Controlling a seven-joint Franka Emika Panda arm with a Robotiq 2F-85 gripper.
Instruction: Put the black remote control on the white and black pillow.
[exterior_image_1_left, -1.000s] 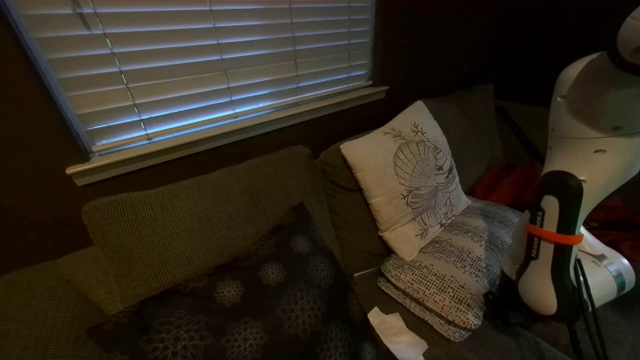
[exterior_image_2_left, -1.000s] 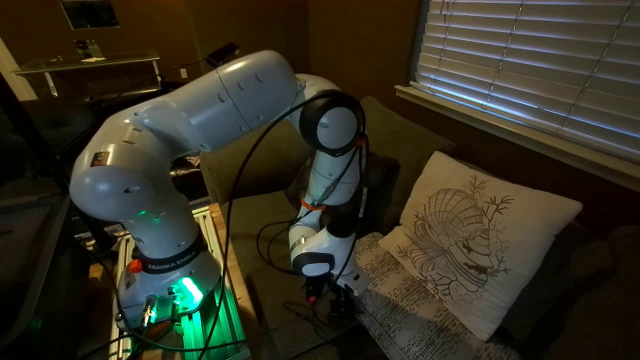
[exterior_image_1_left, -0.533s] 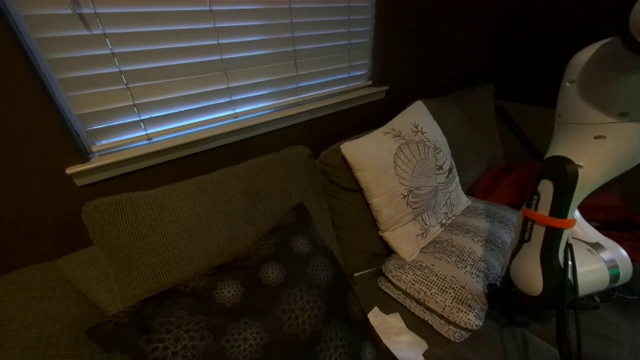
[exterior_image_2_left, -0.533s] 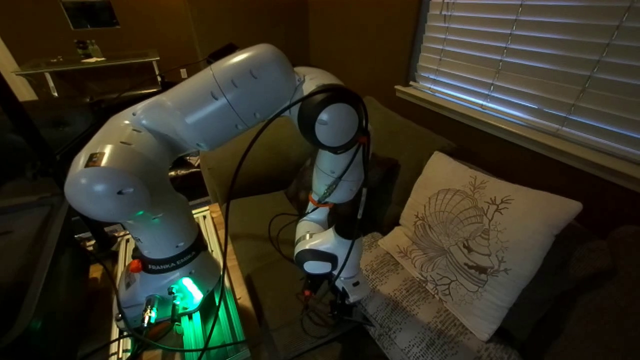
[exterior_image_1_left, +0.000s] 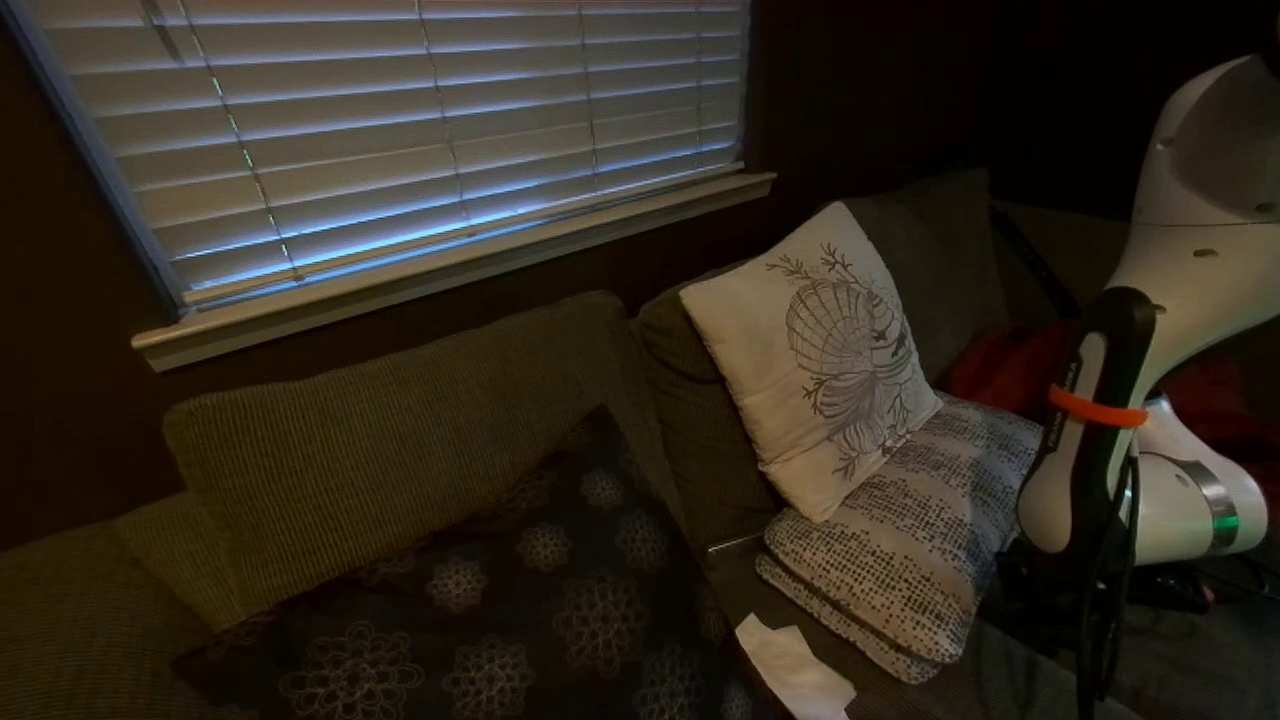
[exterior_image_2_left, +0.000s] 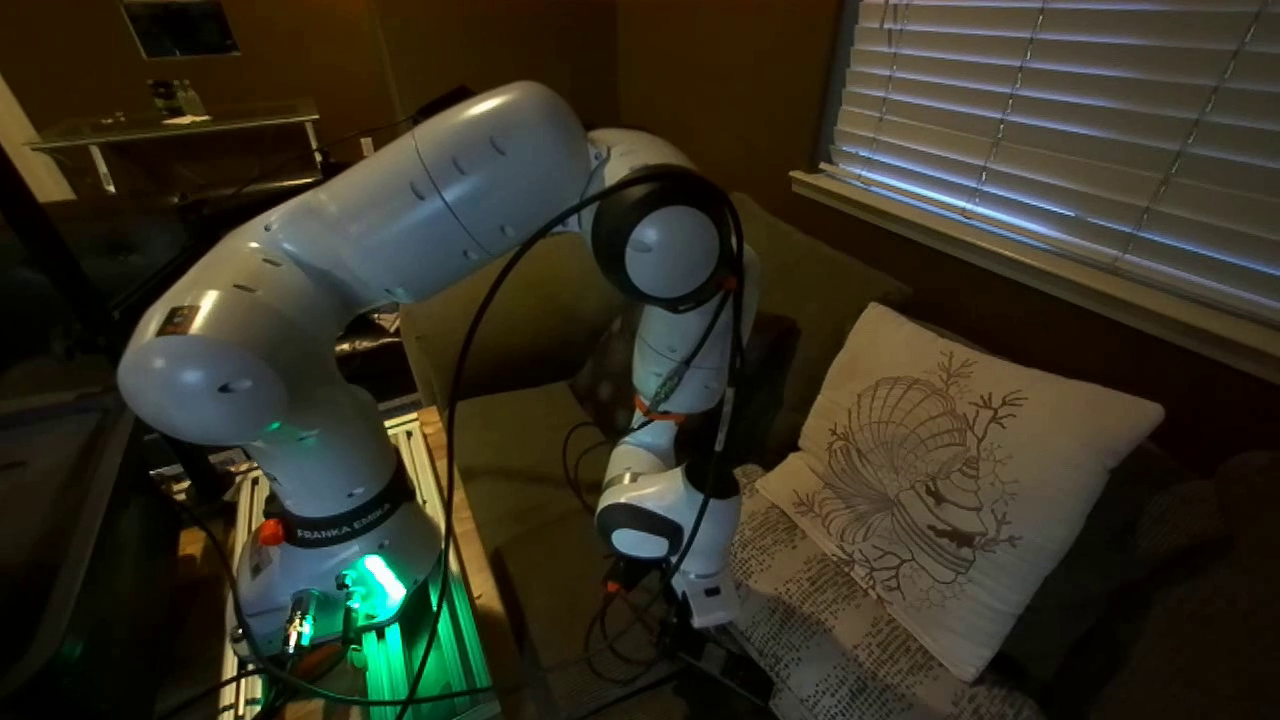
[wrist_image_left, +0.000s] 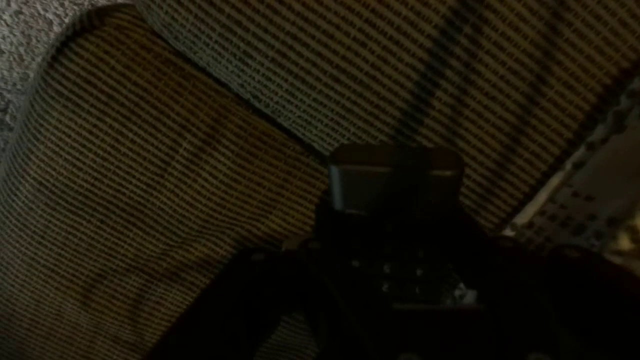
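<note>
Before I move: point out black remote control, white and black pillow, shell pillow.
Black remote control (wrist_image_left: 397, 195): in the wrist view, near its upper end as pictured.
White and black pillow (exterior_image_1_left: 900, 530): in an exterior view, on its speckled top.
Shell pillow (exterior_image_2_left: 945, 488): in an exterior view, on the printed shells.

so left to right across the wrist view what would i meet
Carpet at upper left → black remote control → white and black pillow at right. Couch fabric spreads across much of the view, so it's left out.

Both exterior views are overlooking a cream shell-printed pillow (exterior_image_1_left: 825, 360); the wrist view is closely facing apparently brown ribbed upholstery (wrist_image_left: 200, 165).
</note>
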